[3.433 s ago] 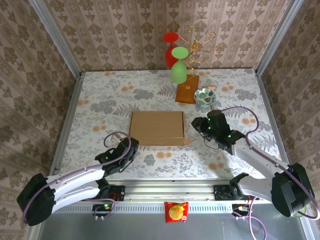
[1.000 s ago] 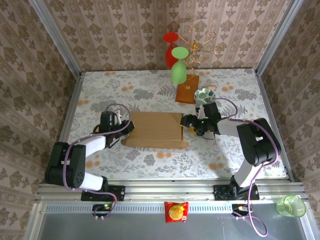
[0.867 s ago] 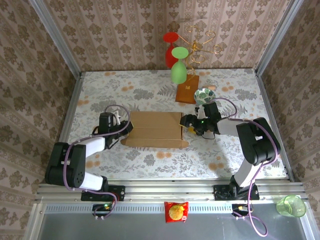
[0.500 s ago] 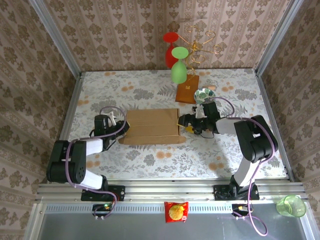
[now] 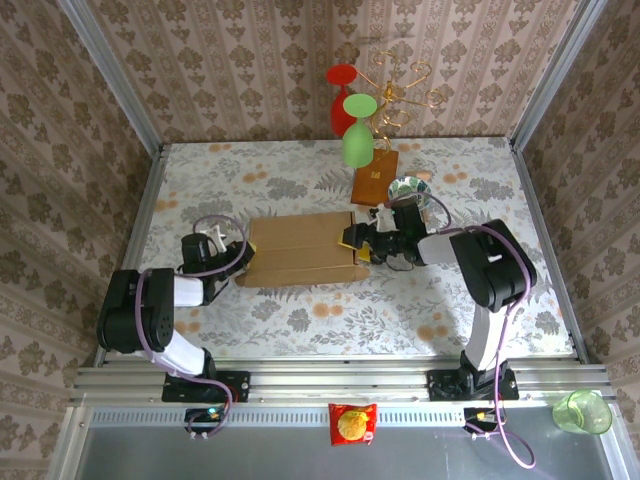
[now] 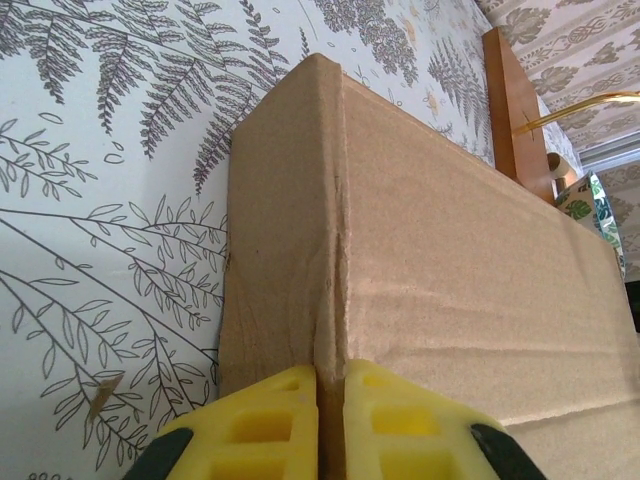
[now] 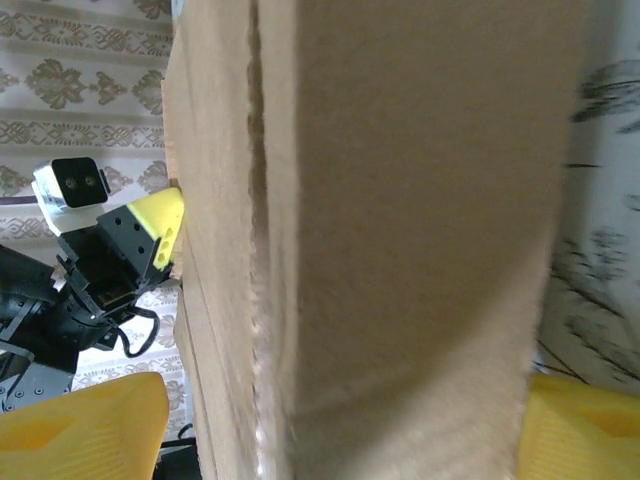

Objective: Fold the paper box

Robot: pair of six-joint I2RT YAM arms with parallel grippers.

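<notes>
Down at the bottom middle of the frame, the left gripper [image 6: 330, 425] has its yellow fingers [image 6: 265, 425] squeezed together on a thin edge of the paper box [image 6: 450, 290], with cardboard sandwiched right between them. The box takes up the centre and the whole right side. It's plain tan, and a crease runs up from the pinch toward its top corner. The fern-print table [image 6: 110, 200] covers the left. In the upper right, past the box's far edge, there's an orange-brown wooden base [image 6: 505, 110], a bit of gold wire [image 6: 590, 100], and a patterned bowl [image 6: 590, 210] peeking in.
</notes>
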